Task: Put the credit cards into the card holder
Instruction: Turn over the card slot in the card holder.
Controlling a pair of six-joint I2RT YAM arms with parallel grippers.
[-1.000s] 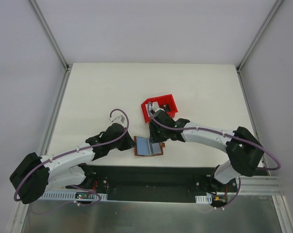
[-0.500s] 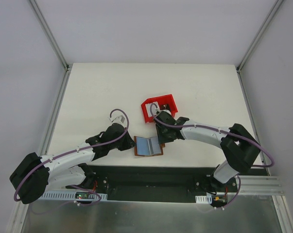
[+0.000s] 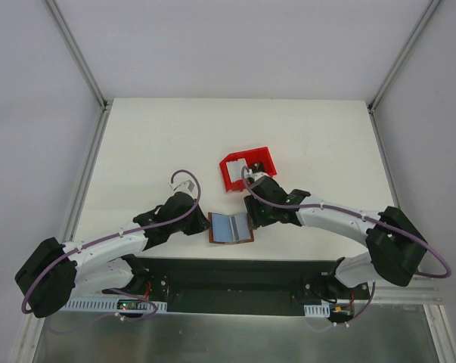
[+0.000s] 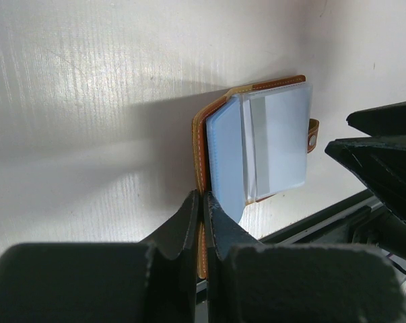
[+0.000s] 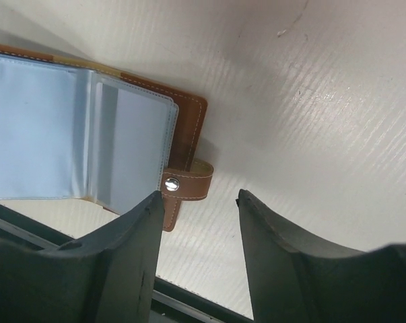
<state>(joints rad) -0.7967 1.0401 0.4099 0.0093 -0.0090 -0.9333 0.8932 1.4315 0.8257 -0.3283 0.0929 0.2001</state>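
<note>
The brown card holder (image 3: 231, 228) lies open near the table's front edge, its pale blue-grey sleeves facing up. My left gripper (image 4: 203, 196) is shut on the holder's left cover edge (image 4: 200, 145). My right gripper (image 5: 198, 196) is open and empty, just right of the holder (image 5: 188, 128), next to its snap strap (image 5: 186, 184). A whitish credit card (image 3: 252, 163) lies inside the red bin (image 3: 231, 178). Whether a card sits in the sleeves I cannot tell.
The red plastic bin stands behind the holder at mid-table. A black base rail (image 3: 235, 276) runs along the near edge. Metal frame posts (image 3: 84, 197) border the table's left and right sides.
My right gripper has moved from over the holder's right side toward the right and front, and its arm has swung out. The left gripper has kept its hold; the holder lies a little flatter.
</note>
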